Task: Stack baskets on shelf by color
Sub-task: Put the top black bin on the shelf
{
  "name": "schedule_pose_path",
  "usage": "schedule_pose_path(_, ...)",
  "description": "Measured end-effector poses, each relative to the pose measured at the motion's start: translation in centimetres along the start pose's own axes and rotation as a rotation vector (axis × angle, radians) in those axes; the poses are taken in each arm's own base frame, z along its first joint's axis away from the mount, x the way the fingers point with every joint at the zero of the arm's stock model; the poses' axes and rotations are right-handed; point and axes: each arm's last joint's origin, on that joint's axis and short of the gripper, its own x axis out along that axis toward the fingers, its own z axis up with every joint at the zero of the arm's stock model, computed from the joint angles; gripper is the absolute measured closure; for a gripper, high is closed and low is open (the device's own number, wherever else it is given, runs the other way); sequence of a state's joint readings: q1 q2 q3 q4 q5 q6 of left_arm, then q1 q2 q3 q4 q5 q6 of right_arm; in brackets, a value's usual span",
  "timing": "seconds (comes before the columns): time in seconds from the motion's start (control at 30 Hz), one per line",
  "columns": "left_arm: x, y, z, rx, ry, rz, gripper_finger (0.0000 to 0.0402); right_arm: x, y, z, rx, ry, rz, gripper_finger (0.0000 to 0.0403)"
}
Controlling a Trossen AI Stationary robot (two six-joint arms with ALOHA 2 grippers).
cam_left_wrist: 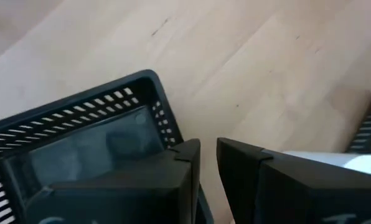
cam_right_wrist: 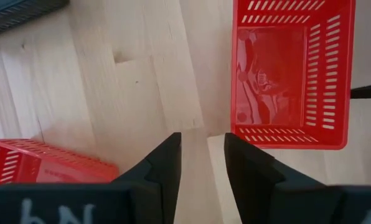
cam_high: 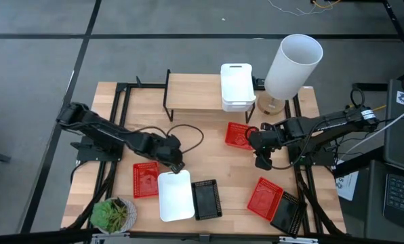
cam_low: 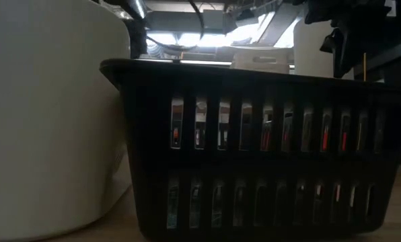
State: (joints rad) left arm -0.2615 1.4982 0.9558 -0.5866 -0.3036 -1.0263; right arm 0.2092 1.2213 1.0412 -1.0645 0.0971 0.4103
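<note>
The shelf (cam_high: 192, 95) stands at the table's far side, with stacked white baskets (cam_high: 236, 85) on its right end. My left gripper (cam_high: 175, 163) hovers open by a narrow gap above the far edge of a white basket (cam_high: 175, 196), between a red basket (cam_high: 146, 179) and a black basket (cam_high: 207, 198). In its wrist view the black basket (cam_left_wrist: 79, 134) lies beside the fingers, with nothing between them. My right gripper (cam_high: 263, 154) is open beside a red basket (cam_high: 239, 134), which its wrist view shows as the red basket (cam_right_wrist: 289, 74) lying flat on the wood ahead.
A tall white cylinder (cam_high: 293, 64) stands at the shelf's right end. A red basket (cam_high: 265, 196) and a black basket (cam_high: 288, 213) lie at the near right corner. A potted plant (cam_high: 114, 213) sits at the near left corner. Bare wood lies mid-table between the grippers.
</note>
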Motion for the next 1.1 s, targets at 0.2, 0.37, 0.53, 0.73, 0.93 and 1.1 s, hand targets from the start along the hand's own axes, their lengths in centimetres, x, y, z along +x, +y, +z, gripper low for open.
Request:
schedule_pose_path(0.2,1.7,-1.2,0.1,0.031,0.042,0.069,0.0356,0.0,0.0,0.0,0.0,0.0,0.0,0.0282)
schedule_pose_path(0.37,1.3,-2.0,0.8,0.086,0.02,0.099,0.0356,0.0,0.0,0.0,0.0,0.0,0.001,0.0282)
schedule_pose_path(0.53,0.5,-2.8,1.7,0.172,-0.012,0.074,0.0356,0.0,0.0,0.0,0.0,-0.001,0.001,0.0282)
schedule_pose_path(0.73,0.6,-2.1,2.0,0.089,0.042,0.108,0.0349,0.0,0.0,0.0,0.0,-0.007,-0.012,0.0282)
schedule_pose_path(0.93,0.5,-0.3,1.9,0.007,0.108,0.249,0.0309,0.0,0.0,0.0,-0.003,-0.008,-0.013,0.0282)
schedule_pose_path(1.1,0.7,-1.2,2.1,-0.019,0.06,0.171,0.0283,0.0,0.0,0.0,-0.011,-0.008,-0.013,0.0282)
